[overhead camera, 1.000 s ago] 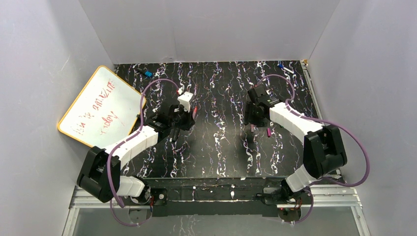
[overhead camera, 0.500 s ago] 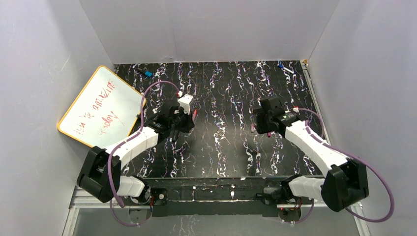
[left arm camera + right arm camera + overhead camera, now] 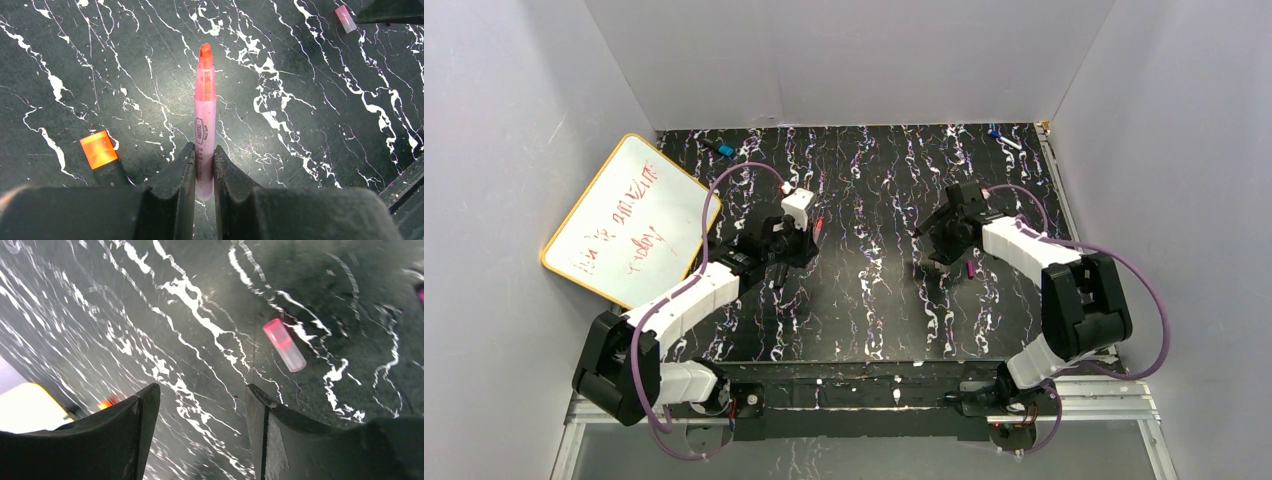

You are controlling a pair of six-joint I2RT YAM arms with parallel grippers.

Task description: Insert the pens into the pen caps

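The right arm has swung back in from its wide, low reach of half a second ago. Its elbow is tucked up again, and the right gripper has returned over the right-centre of the black marbled table with its jaws spread wider than before. The left arm has barely shifted and keeps its load.

The left gripper is clenched on the pink-red pen. It pinches the pale lower barrel while the uncapped red tip points away from the wrist, out over the table toward the middle. Just left of those fingers lies a black pen with its bright orange end facing up.

The right gripper is released and grasps nothing, its two dark fingers standing well apart above the tabletop. A translucent pink cap lies flat on the table ahead of them, off to the right of the gap and touching neither finger. The left wrist camera picks up the same cap at its top right corner, beside a dark edge of the other arm and well apart from the pen tip. A magenta piece lies near the right gripper, too small to tell pen from cap. A yellow-framed whiteboard leans at the table's left side.
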